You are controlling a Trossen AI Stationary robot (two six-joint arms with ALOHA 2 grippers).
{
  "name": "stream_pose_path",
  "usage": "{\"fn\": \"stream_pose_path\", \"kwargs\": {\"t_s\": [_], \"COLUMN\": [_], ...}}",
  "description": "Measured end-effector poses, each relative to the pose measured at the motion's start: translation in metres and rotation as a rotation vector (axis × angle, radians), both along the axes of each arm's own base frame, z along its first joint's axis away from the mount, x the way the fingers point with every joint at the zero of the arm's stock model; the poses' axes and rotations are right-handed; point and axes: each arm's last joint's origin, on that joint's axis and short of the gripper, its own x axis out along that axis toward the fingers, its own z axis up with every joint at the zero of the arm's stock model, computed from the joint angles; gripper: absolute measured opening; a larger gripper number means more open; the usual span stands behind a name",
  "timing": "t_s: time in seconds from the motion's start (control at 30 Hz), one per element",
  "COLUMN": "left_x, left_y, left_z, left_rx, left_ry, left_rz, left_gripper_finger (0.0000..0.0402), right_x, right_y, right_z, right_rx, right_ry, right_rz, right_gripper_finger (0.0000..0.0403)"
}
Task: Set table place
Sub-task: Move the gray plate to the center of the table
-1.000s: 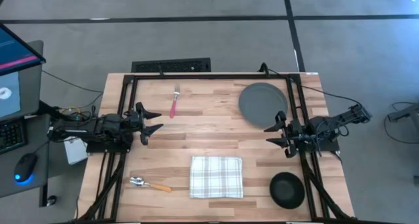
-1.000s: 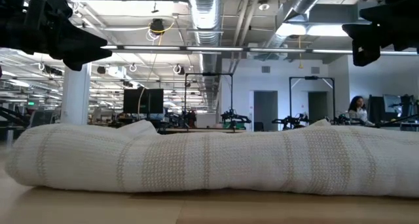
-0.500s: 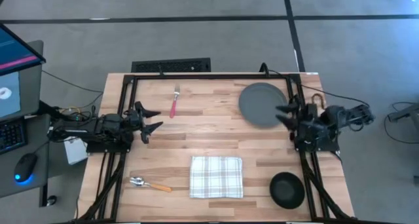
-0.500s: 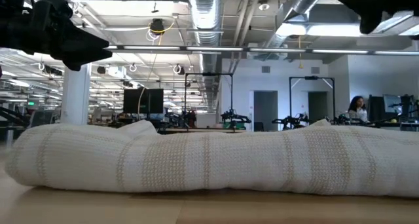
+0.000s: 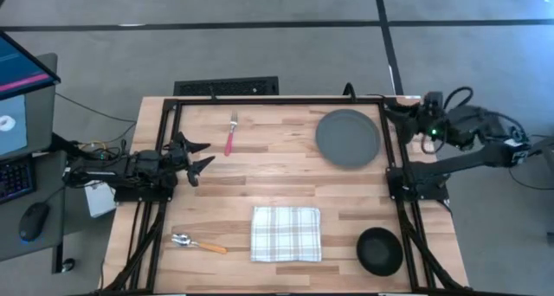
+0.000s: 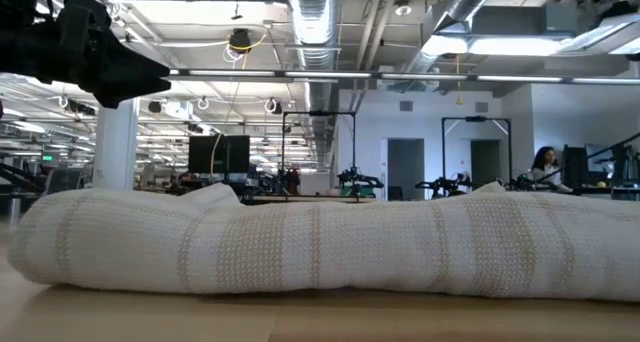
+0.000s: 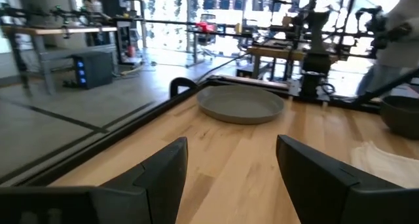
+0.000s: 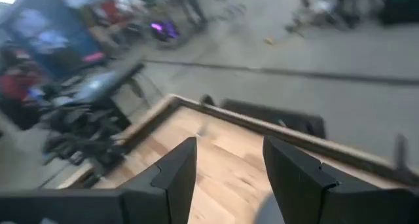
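Grey plate (image 5: 348, 138) unheld on table (image 5: 268, 179); right gripper (image 5: 391, 114) beside its far rim, fingers parted; left gripper (image 5: 201, 154) parted, waiting left.

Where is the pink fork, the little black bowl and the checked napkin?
Pink-handled metal fork (image 5: 231, 137), high view, on its pink handle.
Small round black bowl (image 5: 379, 250), high view, on its middle.
White-grey checked cloth napkin (image 5: 286, 234), high view, on its centre.
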Motion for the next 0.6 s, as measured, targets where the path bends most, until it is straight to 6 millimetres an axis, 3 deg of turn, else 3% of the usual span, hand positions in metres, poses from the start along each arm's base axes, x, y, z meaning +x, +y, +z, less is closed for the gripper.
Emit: {"fn": "stream_pose_path", "kwargs": {"t_s": [0.17,0.4,0.6], "left_x": [-0.001,-0.001,-0.001], "left_y": [0.001,0.001,0.001], "left_z": [0.000,0.000,0.000], "left_rx": [0.001,0.001,-0.001], "left_ry": [-0.001,0.000,-0.002], "left_rz": [0.040,0.042,0.042], "left_gripper_finger": [0.0224,0.0224,0.0224], "right_x": [0.012,0.025,0.044], "right_y": [-0.003,-0.013,-0.029], "right_z": [0.015,0.011,0.013], "right_rx": [0.191,0.430,0.282], "right_ry": [0.209,0.438,0.514], "right_rz": [-0.102,-0.261,-0.157], "right_gripper_finger": [0.0201,0.0201,0.0201]}}
